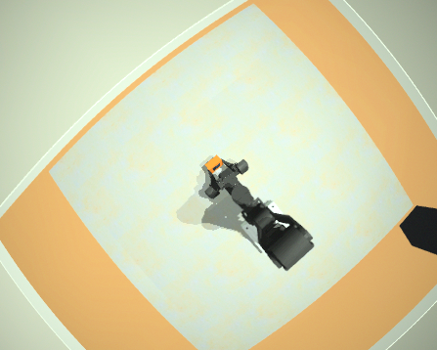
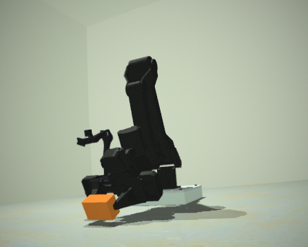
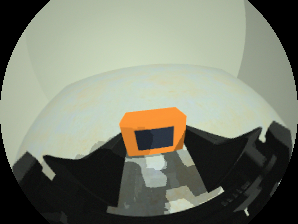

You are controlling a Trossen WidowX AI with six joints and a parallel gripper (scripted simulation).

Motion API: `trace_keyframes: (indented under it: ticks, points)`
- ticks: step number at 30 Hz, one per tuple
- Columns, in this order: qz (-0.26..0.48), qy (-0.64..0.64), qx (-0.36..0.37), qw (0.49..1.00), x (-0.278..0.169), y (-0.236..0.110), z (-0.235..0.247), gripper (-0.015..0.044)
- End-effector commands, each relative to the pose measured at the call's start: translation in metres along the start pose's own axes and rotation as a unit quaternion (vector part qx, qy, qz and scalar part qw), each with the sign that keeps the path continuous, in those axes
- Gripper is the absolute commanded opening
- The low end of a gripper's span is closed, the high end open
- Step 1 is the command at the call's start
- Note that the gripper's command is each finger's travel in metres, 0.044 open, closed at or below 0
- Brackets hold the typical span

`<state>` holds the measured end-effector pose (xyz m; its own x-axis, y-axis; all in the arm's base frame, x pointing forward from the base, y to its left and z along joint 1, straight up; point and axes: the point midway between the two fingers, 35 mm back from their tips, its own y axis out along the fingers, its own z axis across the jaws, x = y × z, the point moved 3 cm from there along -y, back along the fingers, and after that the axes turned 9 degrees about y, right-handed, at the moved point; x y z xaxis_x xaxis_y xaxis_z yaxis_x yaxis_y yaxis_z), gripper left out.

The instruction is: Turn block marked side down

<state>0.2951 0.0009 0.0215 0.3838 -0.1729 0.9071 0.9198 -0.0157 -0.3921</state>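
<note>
The orange block (image 1: 213, 161) (image 2: 98, 210) (image 3: 152, 116) is held between the two fingers of my gripper (image 1: 215, 164) (image 2: 104, 203) (image 3: 153, 131), which is shut on it. The dark rectangle (image 3: 159, 138) (image 1: 217, 167) of its marked side faces back toward the palm and the wrist camera. It also shows from above, so that side is turned partly up. The gripper reaches forward, pitched slightly down. The block is low over the table (image 1: 132, 147) (image 2: 265, 214), its shadow close beneath; whether its lower edge touches is unclear.
The arm's pale base (image 2: 193, 194) stands behind the gripper. Orange floor (image 1: 34, 230) borders the pale surface in the top view. A black shape (image 1: 427, 232) is at that view's right edge.
</note>
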Motion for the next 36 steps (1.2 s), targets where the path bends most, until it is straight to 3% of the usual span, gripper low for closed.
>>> trace_keyframes:
  ticks: [1, 18, 36]
  points:
    - [-0.003, -0.001, -0.002, 1.0, 0.0008, -0.0003, -0.0004, 0.0]
    - [-0.003, -0.001, -0.002, 1.0, 0.0008, -0.0003, -0.0004, 0.044]
    - [-0.003, -0.001, -0.002, 1.0, 0.0008, -0.0003, -0.0004, 0.044]
